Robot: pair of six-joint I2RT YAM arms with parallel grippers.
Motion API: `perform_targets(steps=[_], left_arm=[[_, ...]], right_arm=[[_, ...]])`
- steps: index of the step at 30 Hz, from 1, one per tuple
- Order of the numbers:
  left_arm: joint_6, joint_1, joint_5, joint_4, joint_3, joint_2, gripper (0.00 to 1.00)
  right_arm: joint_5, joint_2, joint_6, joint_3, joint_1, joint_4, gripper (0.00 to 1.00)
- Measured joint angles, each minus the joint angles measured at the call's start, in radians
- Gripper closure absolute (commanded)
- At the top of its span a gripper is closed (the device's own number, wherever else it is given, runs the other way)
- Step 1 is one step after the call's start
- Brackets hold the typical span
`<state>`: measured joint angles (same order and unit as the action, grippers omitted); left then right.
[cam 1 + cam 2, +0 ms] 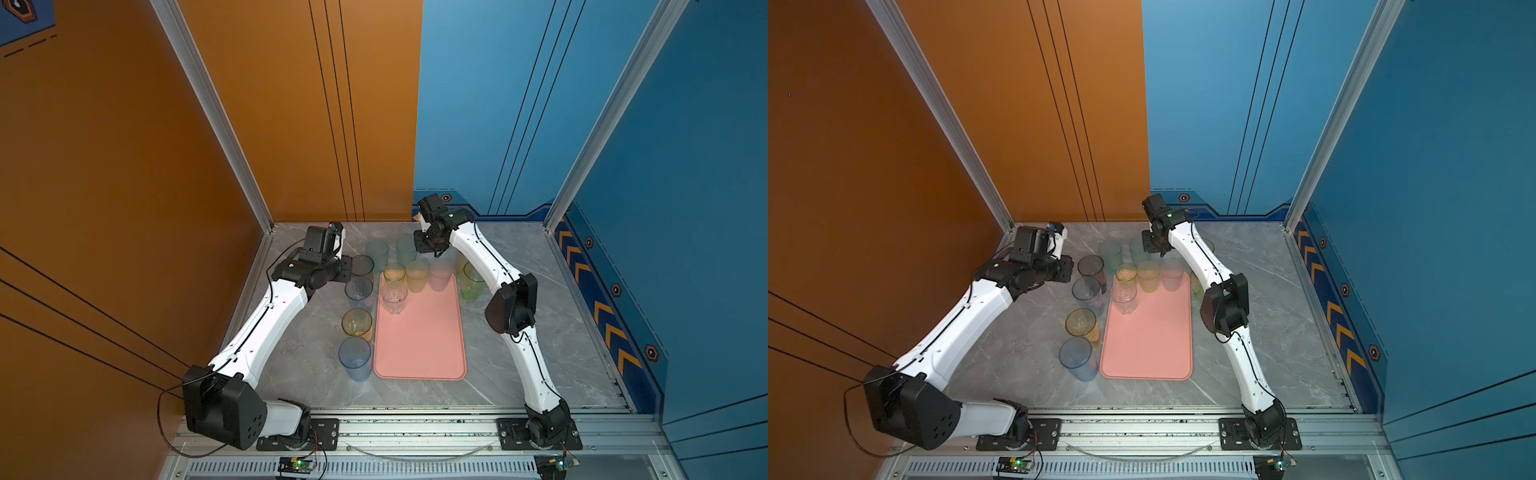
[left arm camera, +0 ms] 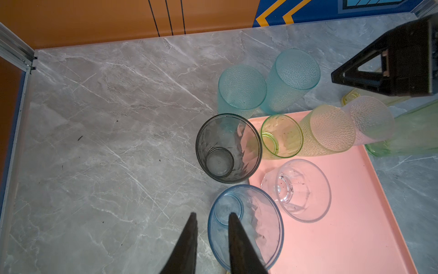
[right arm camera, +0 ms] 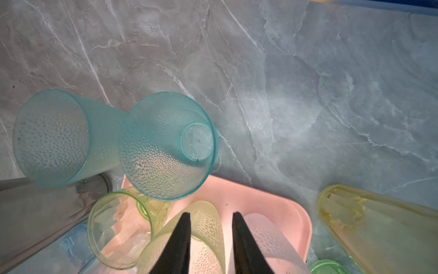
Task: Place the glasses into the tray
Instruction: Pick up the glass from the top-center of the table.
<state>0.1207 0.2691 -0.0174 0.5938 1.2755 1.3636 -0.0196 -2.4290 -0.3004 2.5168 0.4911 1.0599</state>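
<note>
The flat pink plastic tray [image 1: 419, 345] lies on the grey marble table [image 1: 519, 374]. Four see-through plastic glasses [image 1: 394, 295] stand at its far end; the others stand around it. The left claw [image 2: 213, 214] and the right claw [image 3: 211, 213] are each a bit apart, holding nothing.

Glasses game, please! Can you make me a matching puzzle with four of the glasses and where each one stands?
1 clear short faceted tumbler
2 smoky grey tall tumbler
3 pinkish dimpled tumbler
4 tall green tumbler

A grey marble table, right of flat salmon-pink plastic tray
B tray, far right corner
C table, left of tray
D tray, left edge

Pairs: 1-D, 2-C, 3-B, 4-A
</note>
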Motion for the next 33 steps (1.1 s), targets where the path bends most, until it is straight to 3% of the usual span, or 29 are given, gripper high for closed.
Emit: perform_targets(steps=[33], left_arm=[[-0.012, -0.01, 0.027, -0.019, -0.001, 0.0, 0.74]], right_arm=[[0.025, -0.083, -0.072, 0.016, 0.001, -0.148, 0.75]])
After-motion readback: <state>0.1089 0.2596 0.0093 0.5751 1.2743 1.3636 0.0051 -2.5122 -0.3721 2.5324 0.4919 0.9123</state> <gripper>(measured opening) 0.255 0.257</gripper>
